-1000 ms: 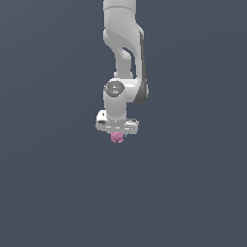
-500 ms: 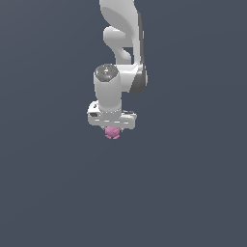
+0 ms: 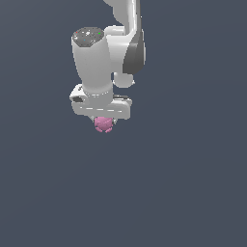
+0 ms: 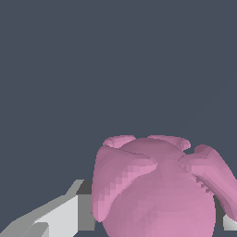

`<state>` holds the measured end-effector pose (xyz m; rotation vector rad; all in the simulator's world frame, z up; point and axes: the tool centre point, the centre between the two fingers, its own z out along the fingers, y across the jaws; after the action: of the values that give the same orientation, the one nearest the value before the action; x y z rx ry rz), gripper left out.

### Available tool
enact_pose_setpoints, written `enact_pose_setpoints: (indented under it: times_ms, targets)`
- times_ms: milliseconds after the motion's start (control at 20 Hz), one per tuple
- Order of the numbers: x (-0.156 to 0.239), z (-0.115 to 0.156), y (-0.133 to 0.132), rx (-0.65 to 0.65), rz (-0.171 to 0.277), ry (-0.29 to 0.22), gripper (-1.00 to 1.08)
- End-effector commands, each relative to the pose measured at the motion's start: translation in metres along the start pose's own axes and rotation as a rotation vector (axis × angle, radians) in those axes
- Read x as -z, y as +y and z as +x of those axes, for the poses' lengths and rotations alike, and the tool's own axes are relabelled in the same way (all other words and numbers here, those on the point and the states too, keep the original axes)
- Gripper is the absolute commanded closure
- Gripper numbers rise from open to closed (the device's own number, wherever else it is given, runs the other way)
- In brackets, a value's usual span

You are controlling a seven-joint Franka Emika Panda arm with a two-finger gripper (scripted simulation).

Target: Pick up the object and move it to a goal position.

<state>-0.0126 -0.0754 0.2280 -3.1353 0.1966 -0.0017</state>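
Smooth white gripper (image 3: 103, 120), centre-left of the exterior frame, jaws closed on the pink, faceted, stubby-nubbed object (image 3: 103, 124).

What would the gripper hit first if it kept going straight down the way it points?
Nothing that shows. The gripper, shut on the pink object, points down in the exterior view, and below it there is only plain dark background. Depth is unreadable, so a surface could be there unseen.
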Motion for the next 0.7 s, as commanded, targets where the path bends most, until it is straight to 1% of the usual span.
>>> enact_pose_setpoints:
  times_ms: [0,300,650]
  targets:
    - [0.025,0.008,0.005,0.0,0.0,-0.001,1.08]
    - [0.079,0.027,0.018,0.0,0.0,-0.001,1.08]
    - [0.131,0.045,0.029,0.0,0.0,-0.001,1.08]
